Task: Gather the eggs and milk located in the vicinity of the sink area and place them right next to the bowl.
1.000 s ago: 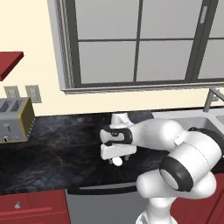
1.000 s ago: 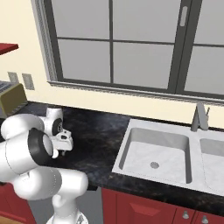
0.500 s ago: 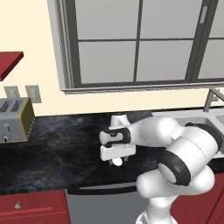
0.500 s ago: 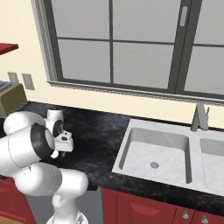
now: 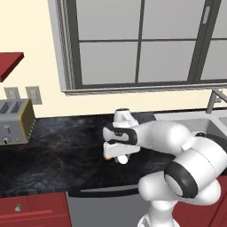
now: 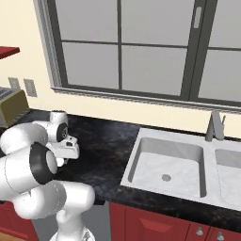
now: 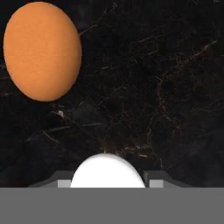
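My gripper (image 5: 120, 158) hangs low over the black counter (image 5: 66, 155), left of the sink area (image 6: 133, 162). It is shut on a white rounded egg (image 7: 107, 171), which sits between the fingertips (image 7: 157, 178) in the hand view. An orange-brown egg (image 7: 42, 51) lies on the counter just beside it, apart from the fingers, and shows as an orange spot (image 5: 107, 156) left of the hand. The milk and the bowl are out of view.
A toaster (image 5: 15, 120) stands at the counter's far left under two wall outlets (image 5: 22, 93). The grey faucet (image 6: 214, 126) rises behind the double sink. A window runs along the back wall. Red cabinets (image 5: 31, 208) line the front.
The jaws have closed from wide open onto the white egg. The hand has stayed over nearly the same spot of the counter.
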Motion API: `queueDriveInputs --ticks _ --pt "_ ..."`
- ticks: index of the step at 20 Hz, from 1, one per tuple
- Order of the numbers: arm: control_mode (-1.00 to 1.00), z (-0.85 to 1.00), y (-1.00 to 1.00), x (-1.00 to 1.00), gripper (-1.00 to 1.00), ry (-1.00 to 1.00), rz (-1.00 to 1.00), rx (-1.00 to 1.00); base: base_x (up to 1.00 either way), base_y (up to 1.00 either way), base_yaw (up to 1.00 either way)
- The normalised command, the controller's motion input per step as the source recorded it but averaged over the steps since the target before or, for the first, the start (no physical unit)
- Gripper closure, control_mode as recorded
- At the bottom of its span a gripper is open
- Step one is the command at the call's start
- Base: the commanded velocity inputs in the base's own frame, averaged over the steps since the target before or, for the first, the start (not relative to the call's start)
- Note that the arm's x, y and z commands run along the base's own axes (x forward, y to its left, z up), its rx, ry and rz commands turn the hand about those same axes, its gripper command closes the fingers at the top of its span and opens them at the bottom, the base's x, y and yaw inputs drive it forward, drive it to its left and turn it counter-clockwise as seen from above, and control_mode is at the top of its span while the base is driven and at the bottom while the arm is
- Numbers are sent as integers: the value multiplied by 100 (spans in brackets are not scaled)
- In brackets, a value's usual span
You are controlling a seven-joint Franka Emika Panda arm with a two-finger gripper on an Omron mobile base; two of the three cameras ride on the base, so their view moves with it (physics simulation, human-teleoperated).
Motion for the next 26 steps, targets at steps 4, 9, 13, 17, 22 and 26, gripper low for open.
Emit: queueDriveInputs --ticks 4,9,13,17,22,26 --pt "-100 100 -34 -51 100 -10 0 5 0 0 0" --pt "-100 81 -9 -85 100 -17 0 6 0 0 0" --pt "-100 76 -10 -86 100 -27 0 3 0 0 0" --pt "-100 56 -28 -47 100 -19 0 0 0 0 0" --pt "-100 10 -14 -12 100 -5 0 -1 0 0 0" --pt "-100 0 0 0 100 0 0 0 0 0 0"
